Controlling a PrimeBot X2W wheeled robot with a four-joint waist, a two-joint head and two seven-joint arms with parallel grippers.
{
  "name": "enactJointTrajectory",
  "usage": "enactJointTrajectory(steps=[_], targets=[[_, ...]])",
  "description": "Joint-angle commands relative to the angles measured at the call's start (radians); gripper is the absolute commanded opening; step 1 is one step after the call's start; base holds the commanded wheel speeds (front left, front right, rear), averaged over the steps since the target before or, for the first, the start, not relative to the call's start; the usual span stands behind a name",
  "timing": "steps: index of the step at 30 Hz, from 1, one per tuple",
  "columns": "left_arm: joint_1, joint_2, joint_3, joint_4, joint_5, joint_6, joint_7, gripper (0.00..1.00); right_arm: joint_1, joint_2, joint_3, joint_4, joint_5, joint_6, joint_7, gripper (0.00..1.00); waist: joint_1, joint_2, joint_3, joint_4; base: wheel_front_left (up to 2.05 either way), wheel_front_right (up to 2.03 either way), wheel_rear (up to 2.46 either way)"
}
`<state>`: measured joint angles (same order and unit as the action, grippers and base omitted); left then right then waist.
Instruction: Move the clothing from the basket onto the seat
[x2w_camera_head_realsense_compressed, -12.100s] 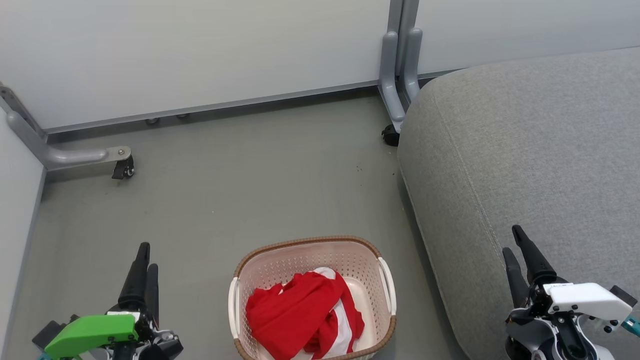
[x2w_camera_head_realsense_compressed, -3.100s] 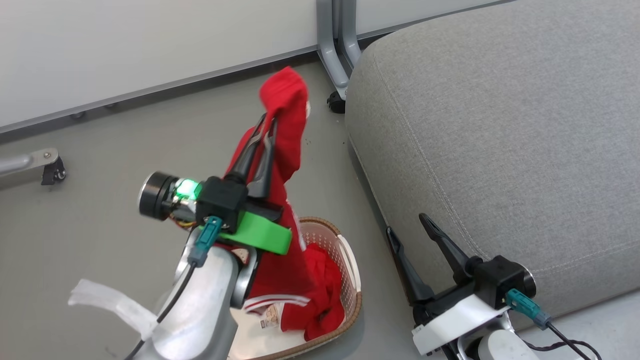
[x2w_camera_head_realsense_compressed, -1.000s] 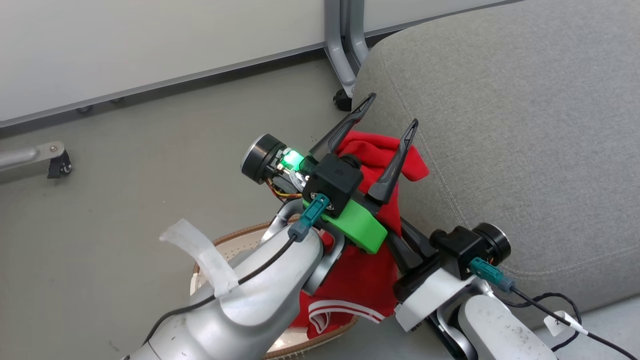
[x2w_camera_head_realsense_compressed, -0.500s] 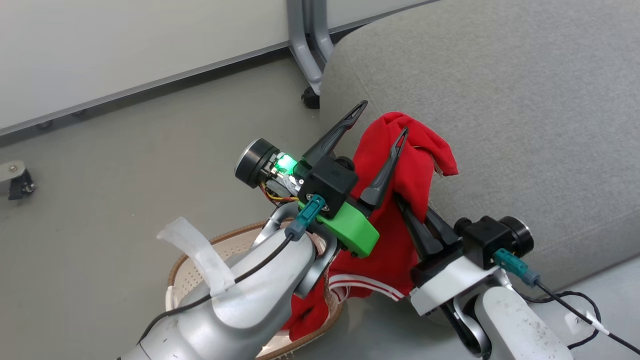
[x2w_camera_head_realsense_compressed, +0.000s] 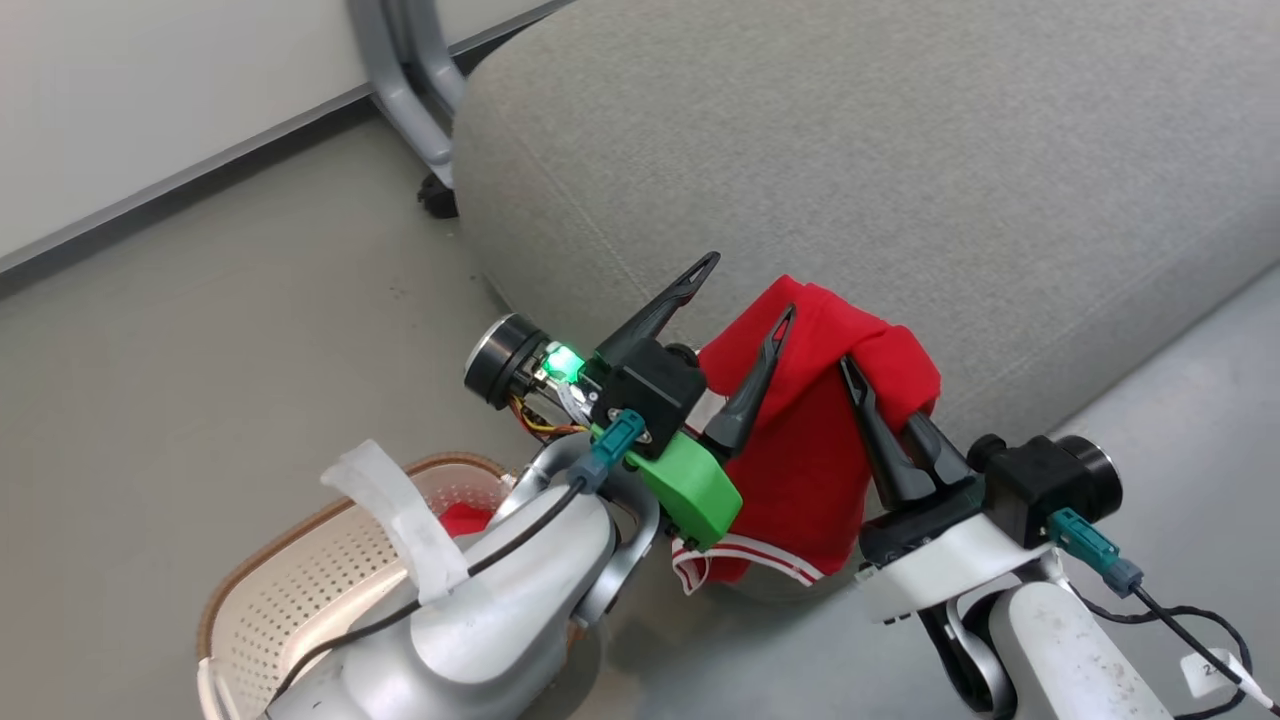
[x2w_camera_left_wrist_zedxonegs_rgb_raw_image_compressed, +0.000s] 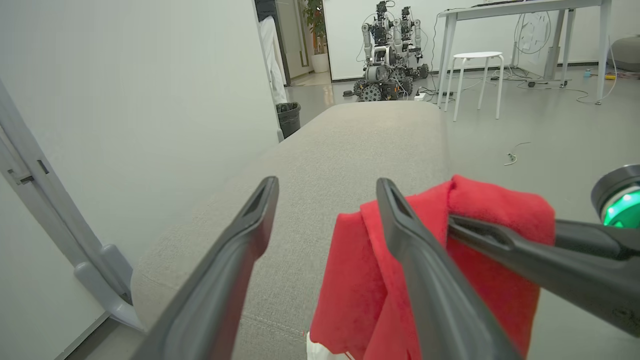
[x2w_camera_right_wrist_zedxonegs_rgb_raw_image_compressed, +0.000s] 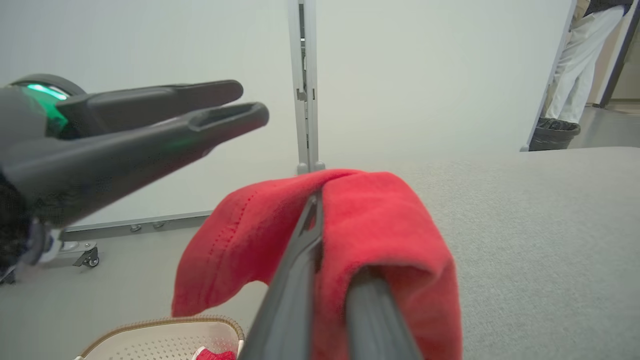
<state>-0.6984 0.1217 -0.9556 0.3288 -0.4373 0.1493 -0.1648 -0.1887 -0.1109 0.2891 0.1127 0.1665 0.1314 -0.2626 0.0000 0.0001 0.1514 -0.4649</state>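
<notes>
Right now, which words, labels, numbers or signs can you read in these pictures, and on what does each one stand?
None can be read.
On the white tag on the cable: dark print, too small and cut off to read.
On the red garment: plain white stripes, not letters.

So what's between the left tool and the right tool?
Red clothing: the shut right tool pinches it, the open left tool stands beside it. The head view shows this.

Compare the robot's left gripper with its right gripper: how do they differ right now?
The left gripper stands wide open and grips nothing; the right gripper is shut on the red garment. The left gripper has a green housing, the right gripper a white housing. Both have long dark fingers.
</notes>
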Motion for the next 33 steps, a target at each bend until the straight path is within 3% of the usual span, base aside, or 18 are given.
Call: enactJointTrajectory(steps=[1, 10, 17, 25, 33], targets=[[0.012, 0.006, -0.008, -0.003, -0.006, -0.009, 0.007, 1.0, 0.021, 0.001, -0.019, -0.018, -0.011, -0.001, -0.003, 0.0, 0.0, -0.0001, 0.033, -0.091, 0.0, 0.0, 0.0], [-0.032, -0.011, -0.048, 0.019, -0.008, -0.055, 0.03, 1.0, 0.081, 0.033, -0.116, -0.119, -0.05, -0.001, -0.003, 0.0, 0.0, -0.0001, 0.095, -0.105, 0.0, 0.0, 0.0], [-0.06, 0.011, -0.064, 0.016, 0.011, -0.055, 0.058, 1.0, -0.006, 0.047, -0.157, -0.173, -0.056, -0.001, -0.003, 0.0, 0.0, -0.0001, 0.181, -0.108, 0.0, 0.0, 0.0], [-0.124, 0.085, -0.069, -0.099, 0.07, -0.01, 0.152, 1.0, -0.291, 0.008, -0.273, -0.177, -0.004, -0.001, -0.003, 0.0, 0.0, -0.0001, 0.378, -0.106, 0.0, 0.0, 0.0], [-0.208, 0.171, -0.072, -0.215, 0.131, 0.001, 0.259, 1.0, -0.622, -0.128, -0.347, -0.062, -0.004, -0.001, -0.003, 0.0, 0.0, -0.0001, 0.584, -0.077, 0.0, 0.0, 0.0]])
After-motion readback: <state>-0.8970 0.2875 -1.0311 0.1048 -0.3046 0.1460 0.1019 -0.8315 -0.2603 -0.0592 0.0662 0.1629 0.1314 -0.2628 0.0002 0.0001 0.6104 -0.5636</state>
